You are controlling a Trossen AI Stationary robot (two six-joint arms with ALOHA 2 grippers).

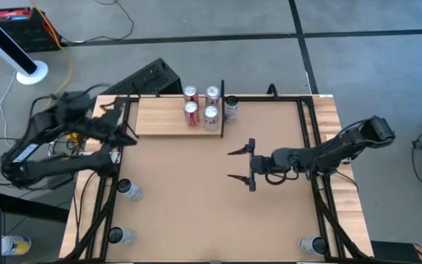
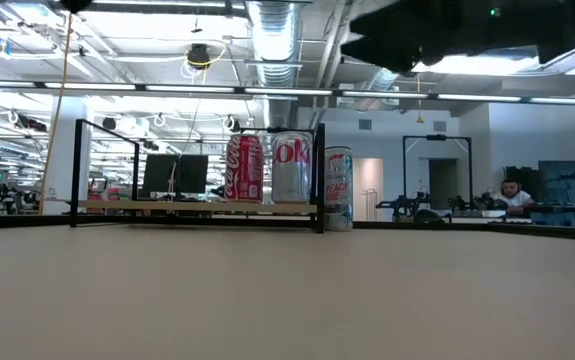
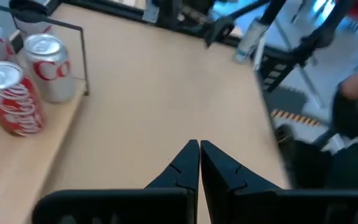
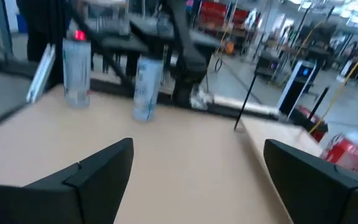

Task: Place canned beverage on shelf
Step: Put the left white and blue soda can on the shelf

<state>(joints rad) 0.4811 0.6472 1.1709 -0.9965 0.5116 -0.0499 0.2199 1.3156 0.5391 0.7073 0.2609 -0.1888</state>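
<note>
Four cans on the shelf, a fifth just off its right end, both my grippers empty.

From above, the shelf (image 1: 163, 117) lies at the far side of the table (image 1: 196, 213), four cans (image 1: 200, 106) clustered at its right end against the black upright (image 1: 222, 110); the fifth can (image 1: 231, 108) stands on the table just right of that upright. My right gripper (image 1: 238, 166) hovers mid-table, fingers spread wide, holding nothing; my left gripper (image 1: 126, 121) sits at the shelf's left end. At table height, the slim can (image 2: 338, 203) stands beside the upright, off the board. My left wrist view shows my fingers (image 3: 185, 165) pressed together, empty. My right wrist view shows my fingers (image 4: 104, 165) wide apart above bare tabletop.
</note>
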